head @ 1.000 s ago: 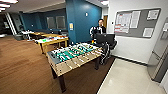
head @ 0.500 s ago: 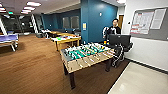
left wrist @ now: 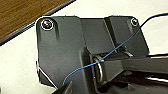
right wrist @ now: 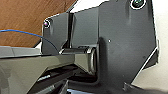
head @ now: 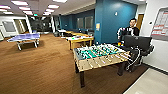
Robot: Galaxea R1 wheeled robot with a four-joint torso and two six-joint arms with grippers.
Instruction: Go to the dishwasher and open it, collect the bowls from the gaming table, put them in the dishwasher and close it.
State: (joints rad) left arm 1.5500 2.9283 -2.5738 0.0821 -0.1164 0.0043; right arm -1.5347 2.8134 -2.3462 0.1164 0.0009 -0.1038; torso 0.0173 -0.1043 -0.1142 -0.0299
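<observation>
In the head view, the gaming table (head: 100, 56), a table-football table with a green field, rods and a pale wooden frame on dark legs, stands on brown carpet (head: 37, 72) near the middle of the room, a little right of centre. Just behind its far right end a person (head: 131, 29) in dark clothing stands beside a dark control rig (head: 137, 48) with trailing cables. Behind the gaming table, further back, a long wooden table (head: 80, 40) carries some bright green and light items too blurred to name. A blue table-tennis table (head: 24, 38) stands well apart at the left of the room. A teal wall (head: 112, 20) rises behind the person, and a notice board (head: 160, 23) hangs on the white wall at the right edge. A pale hard floor (head: 150, 83) meets the carpet at the lower right corner.

In the left wrist view, the robot's own dark plate and jointed bar hang above a pale floor (left wrist: 20, 65), with a dark strip and brown carpet (left wrist: 22, 12) beyond; a thin blue cable (left wrist: 105, 56) crosses the plate. Whether the left gripper is released or clenched cannot be told.

In the right wrist view, the same dark plate hangs over brown carpet (right wrist: 25, 17) and a pale floor (right wrist: 161, 50), with a blue cable (right wrist: 22, 32) beside it. The right gripper's state cannot be told either.
</observation>
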